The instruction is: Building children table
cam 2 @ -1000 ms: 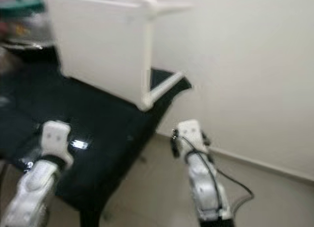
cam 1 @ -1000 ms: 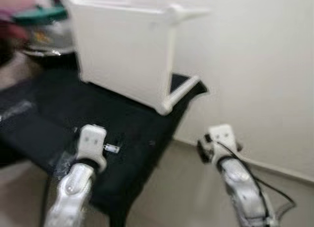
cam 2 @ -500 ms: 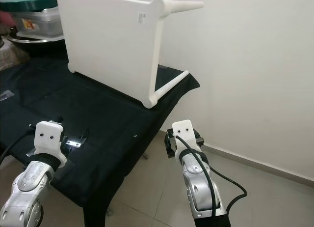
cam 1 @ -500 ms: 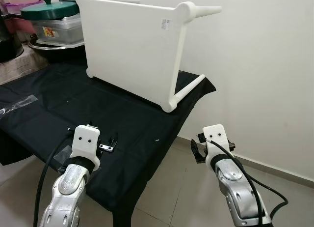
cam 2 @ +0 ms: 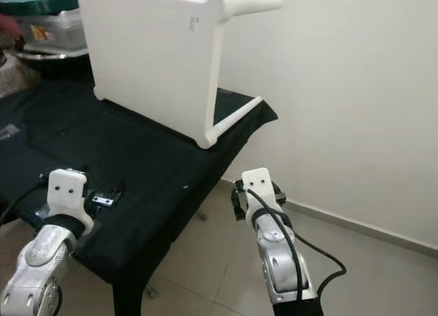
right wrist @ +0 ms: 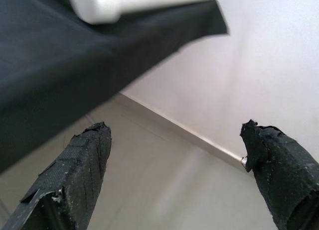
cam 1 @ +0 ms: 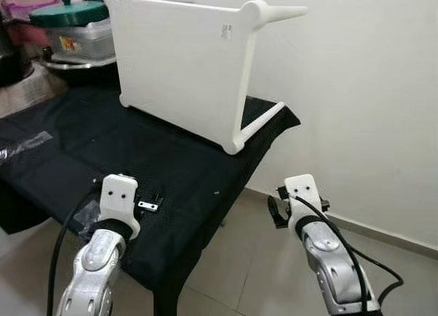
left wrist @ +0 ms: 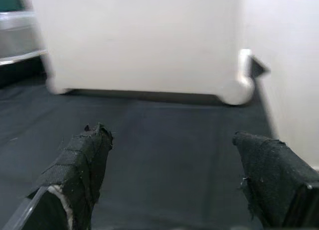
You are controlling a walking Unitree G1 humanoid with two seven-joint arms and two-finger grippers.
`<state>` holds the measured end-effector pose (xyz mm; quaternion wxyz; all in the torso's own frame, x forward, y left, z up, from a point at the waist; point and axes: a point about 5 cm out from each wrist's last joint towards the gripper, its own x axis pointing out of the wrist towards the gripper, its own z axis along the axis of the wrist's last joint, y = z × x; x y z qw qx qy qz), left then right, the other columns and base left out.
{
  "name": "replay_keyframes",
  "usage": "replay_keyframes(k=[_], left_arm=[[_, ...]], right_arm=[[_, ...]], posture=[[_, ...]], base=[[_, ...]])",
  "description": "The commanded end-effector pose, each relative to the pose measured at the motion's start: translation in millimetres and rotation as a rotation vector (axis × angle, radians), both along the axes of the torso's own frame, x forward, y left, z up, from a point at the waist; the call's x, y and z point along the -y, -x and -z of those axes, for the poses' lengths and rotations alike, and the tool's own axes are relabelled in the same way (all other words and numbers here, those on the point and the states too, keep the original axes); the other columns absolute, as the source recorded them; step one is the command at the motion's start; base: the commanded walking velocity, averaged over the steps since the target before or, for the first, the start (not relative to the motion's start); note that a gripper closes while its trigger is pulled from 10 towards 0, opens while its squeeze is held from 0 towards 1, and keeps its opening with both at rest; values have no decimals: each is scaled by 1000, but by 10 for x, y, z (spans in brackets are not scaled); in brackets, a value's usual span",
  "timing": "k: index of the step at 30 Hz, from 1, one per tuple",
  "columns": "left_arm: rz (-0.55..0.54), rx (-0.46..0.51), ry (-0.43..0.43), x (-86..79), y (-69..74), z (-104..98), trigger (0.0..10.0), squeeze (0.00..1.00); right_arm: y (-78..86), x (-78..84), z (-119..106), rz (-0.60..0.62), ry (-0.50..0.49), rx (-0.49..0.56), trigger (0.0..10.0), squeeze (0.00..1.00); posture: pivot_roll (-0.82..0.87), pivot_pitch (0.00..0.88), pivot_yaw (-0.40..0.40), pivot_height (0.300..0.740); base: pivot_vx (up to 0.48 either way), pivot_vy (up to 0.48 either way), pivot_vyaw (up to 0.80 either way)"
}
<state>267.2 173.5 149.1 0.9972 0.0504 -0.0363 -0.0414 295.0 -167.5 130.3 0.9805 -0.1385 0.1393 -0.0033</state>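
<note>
On black-cloth table [cam 1: 102,145], white children table [cam 1: 181,66] lies on side, legs pointing toward wall [cam 1: 369,90]. Left gripper [left wrist: 169,155] hovers low over near part of cloth, fingers spread wide, holding nothing. Right gripper [right wrist: 174,165] hangs over floor [right wrist: 164,190] beside cloth edge, also wide apart, empty.

Left gripper [left wrist: 169,155] jaws spread wide, nothing between them, hovering over the black-covered table [left wrist: 164,155]. White children's table top [left wrist: 139,41] stands on edge ahead, blurred; rounded corner [left wrist: 238,93] near the wall [left wrist: 284,65].
</note>
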Motion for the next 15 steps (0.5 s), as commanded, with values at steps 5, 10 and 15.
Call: replay_keyframes(k=[5,10,15], left_arm=[[12,-6,-14,6,-13,3,10000,0],[14,-2,-25,-2,-13,-8,10000,0],[13,20,-28,-3,-10,-33,10000,0]], right_arm=[[-2,0,16,-5,-4,-11,10000,0],[-2,2,13,-3,2,-9,10000,0],[-4,1,18,-6,11,-9,10000,0]], posture=[[-9,0,-59,740],[-7,0,-58,740],[-6,0,-58,740]], base=[[0,480,-800],[0,192,-320],[0,0,0]])
